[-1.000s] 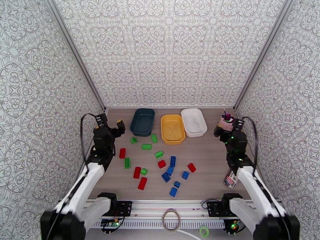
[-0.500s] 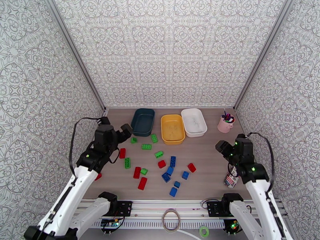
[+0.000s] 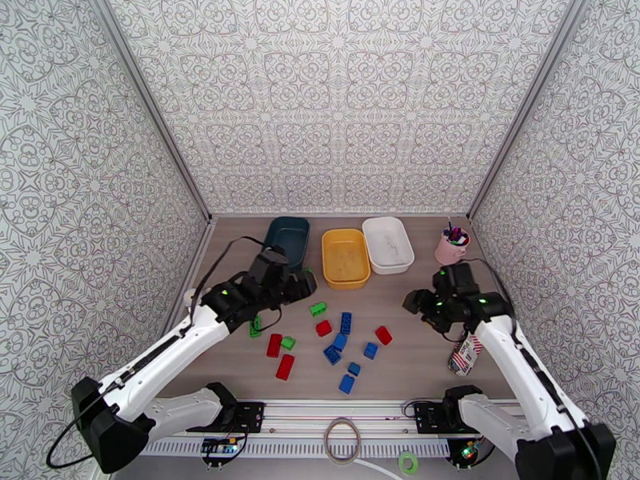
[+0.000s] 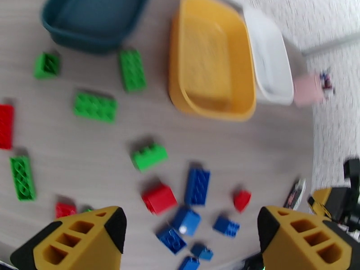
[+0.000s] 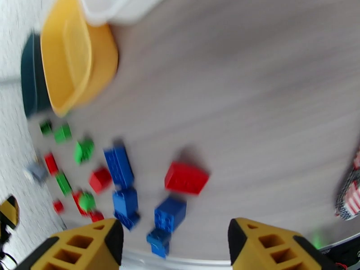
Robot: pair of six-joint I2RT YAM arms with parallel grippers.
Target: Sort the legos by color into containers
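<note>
Red, green and blue legos lie scattered mid-table, among them a green brick, a blue brick and a red brick. Behind them stand the teal tub, the yellow tub and the white tub. My left gripper hovers just in front of the teal tub, over the green bricks; its fingers are spread wide and hold nothing. My right gripper hangs open to the right of the pile, above the red brick.
A pink cup with pens stands at the back right. A flag-patterned packet lies by the right wall under my right forearm. Patterned walls close in three sides, and a metal rail runs along the near edge.
Both arms have swung inward. The left gripper moved from the left wall to the front of the teal tub. The right gripper left the pink cup and moved forward and left toward the pile.
</note>
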